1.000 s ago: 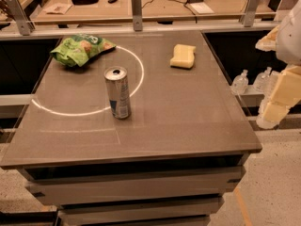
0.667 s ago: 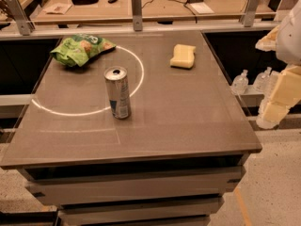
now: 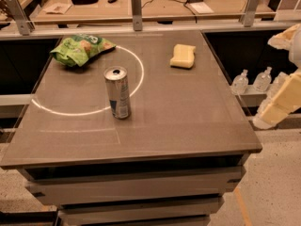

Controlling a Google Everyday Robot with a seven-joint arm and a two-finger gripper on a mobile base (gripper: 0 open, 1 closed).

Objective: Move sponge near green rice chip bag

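Observation:
The pale yellow sponge [image 3: 183, 56] lies flat on the grey table [image 3: 188, 117], at the back right. The green rice chip bag [image 3: 80, 48] lies crumpled at the back left, well apart from the sponge. My gripper [image 3: 277, 105] hangs at the right edge of the view, beyond the table's right side and nearer the camera than the sponge, touching nothing on the table. Only part of it shows.
A silver and blue drink can [image 3: 117, 92] stands upright near the table's middle, at the near edge of a white circle line [image 3: 138, 74]. Clear bottles [image 3: 241, 82] sit on a low shelf right of the table. A cluttered bench [image 3: 141, 4] runs behind.

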